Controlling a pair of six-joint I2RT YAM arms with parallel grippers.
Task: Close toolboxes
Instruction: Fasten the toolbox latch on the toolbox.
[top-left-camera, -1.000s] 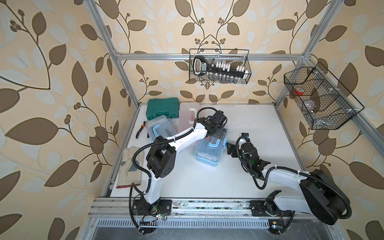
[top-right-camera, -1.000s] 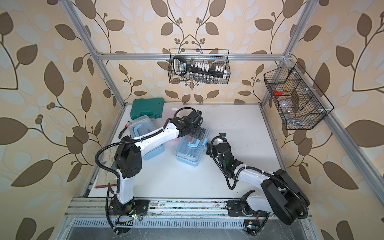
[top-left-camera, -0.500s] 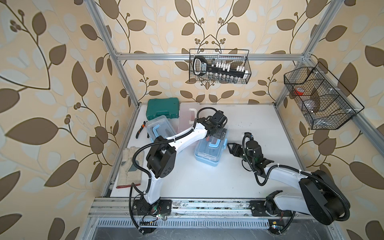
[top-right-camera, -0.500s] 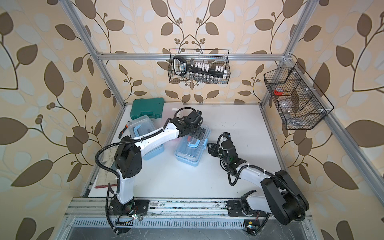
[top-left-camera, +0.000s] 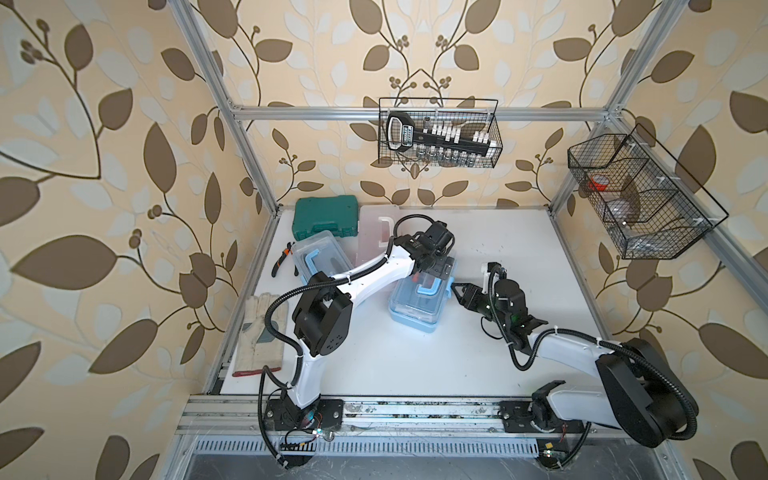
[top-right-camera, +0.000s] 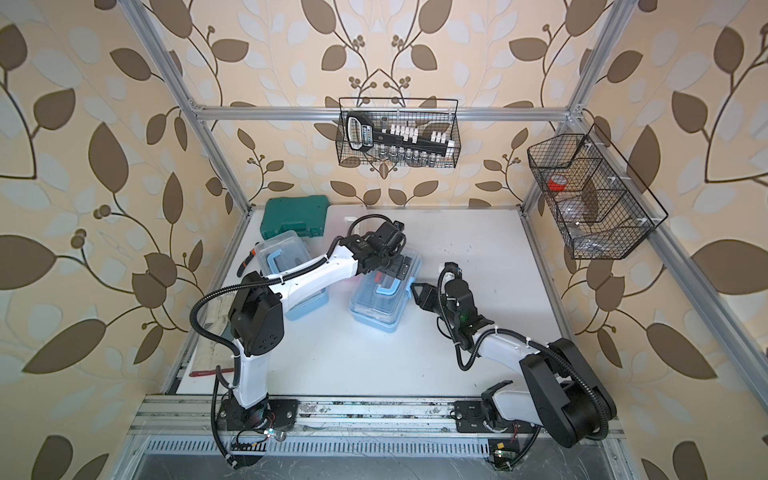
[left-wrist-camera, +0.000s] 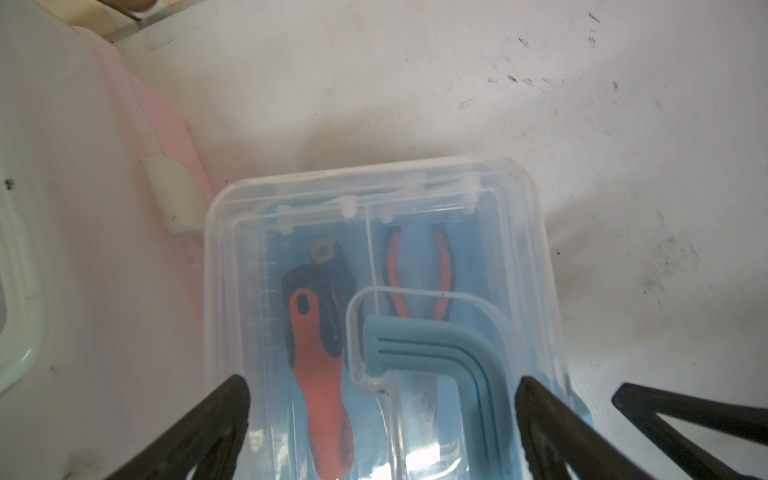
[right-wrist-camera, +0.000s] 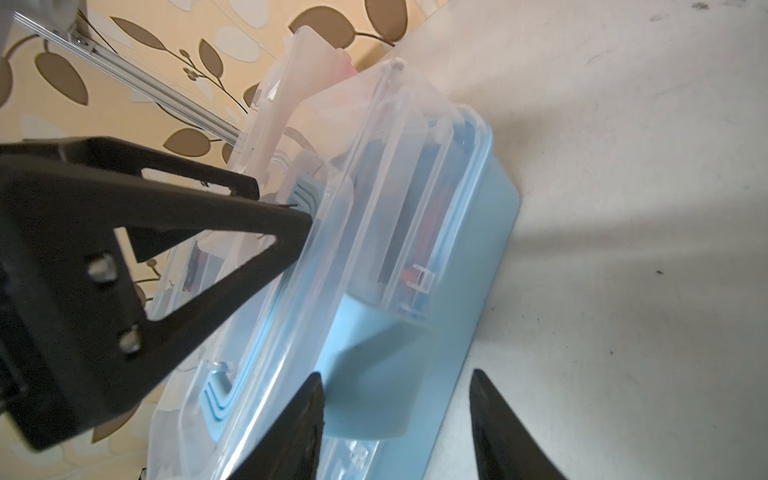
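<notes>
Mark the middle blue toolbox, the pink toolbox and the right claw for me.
middle blue toolbox (top-left-camera: 410, 309): in a top view, on its clear lid.
pink toolbox (top-left-camera: 369, 243): in a top view, on its pale pink top.
right claw (top-left-camera: 454, 287): in a top view, between its fingertips.

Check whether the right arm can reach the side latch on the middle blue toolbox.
Probably yes. The right gripper sits just off the side latch of the middle blue toolbox, jaws apart, nothing between them. The left gripper is over the lid, clear of that side.
</notes>
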